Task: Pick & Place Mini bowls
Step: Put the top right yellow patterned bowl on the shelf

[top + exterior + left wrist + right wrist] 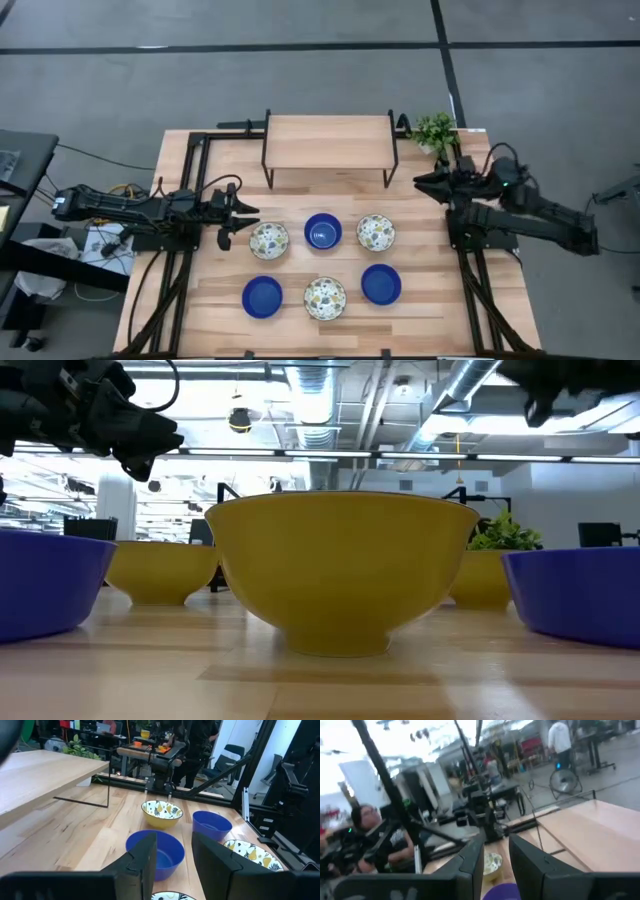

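Left gripper (238, 212): fingers parted, holding nothing, just beside a floral bowl (269, 239) | right gripper (428, 182): fingers parted with a gap, empty, well apart from the bowls, near the potted plant (436, 129) | bowls: six on the table (420, 305) in two rows (blue (323, 232) and floral alternating), in front of a small wooden shelf (328, 141)

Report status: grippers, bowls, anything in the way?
Left gripper open beside the nearest floral bowl, holding nothing. Right gripper open, empty, near the plant. Six mini bowls on the table, nothing blocking.
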`<act>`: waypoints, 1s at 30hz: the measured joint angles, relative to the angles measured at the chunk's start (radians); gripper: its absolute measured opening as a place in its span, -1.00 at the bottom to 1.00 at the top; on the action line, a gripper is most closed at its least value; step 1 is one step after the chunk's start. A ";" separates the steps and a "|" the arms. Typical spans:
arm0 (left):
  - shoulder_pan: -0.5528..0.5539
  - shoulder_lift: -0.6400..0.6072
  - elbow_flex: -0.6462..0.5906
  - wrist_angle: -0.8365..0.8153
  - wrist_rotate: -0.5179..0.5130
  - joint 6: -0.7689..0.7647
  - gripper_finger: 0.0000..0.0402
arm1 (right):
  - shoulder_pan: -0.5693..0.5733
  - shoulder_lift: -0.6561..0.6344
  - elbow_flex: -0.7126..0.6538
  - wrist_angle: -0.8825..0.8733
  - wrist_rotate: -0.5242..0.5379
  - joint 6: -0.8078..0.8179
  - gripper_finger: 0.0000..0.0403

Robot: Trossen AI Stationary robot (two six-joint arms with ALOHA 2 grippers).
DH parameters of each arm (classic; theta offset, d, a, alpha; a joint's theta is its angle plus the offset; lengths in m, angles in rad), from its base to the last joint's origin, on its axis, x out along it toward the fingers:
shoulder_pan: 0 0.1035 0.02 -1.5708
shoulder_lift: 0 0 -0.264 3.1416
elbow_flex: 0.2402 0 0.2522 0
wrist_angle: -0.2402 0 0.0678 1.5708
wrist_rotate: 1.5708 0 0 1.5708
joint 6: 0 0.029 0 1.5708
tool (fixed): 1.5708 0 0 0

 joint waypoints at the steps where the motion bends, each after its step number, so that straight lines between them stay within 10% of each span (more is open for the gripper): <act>1: 0.000 0.000 0.000 0.000 0.000 0.000 -0.39 | 0.015 0.030 0.054 -0.060 0.015 -0.018 -0.59; 15: 0.000 0.000 0.000 0.000 0.000 0.000 -0.39 | 0.170 0.517 0.651 -0.761 0.123 -0.087 -0.59; 30: 0.000 0.000 0.000 0.000 0.000 0.008 -0.39 | 0.489 0.851 0.732 -0.857 0.119 -0.231 -0.59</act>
